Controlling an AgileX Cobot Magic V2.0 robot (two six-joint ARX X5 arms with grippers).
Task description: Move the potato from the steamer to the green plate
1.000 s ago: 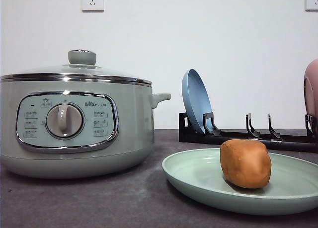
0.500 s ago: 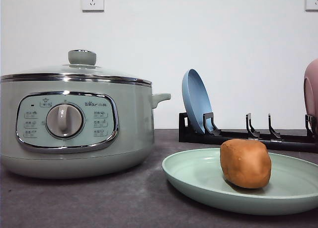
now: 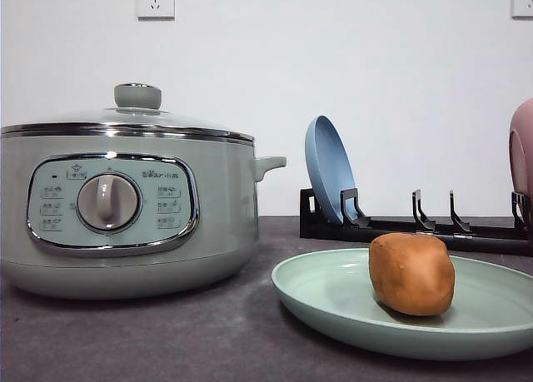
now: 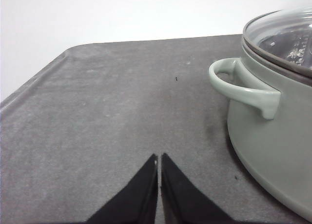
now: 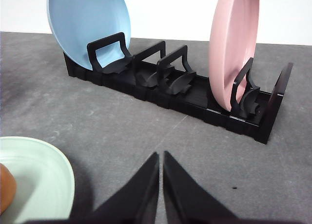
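Your potato (image 3: 412,274) sits on the green plate (image 3: 333,295), beside the lidded steamer (image 3: 125,199); both grippers, left (image 4: 159,158) and right (image 5: 161,155), are closed, empty, clear.

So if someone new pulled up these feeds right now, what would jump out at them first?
Probably the orange-brown potato sitting on the green plate at the front right of the table. Next, the big sage-green steamer on the left with its glass lid on. Behind the plate, a black rack holds a blue plate and a pink plate upright.
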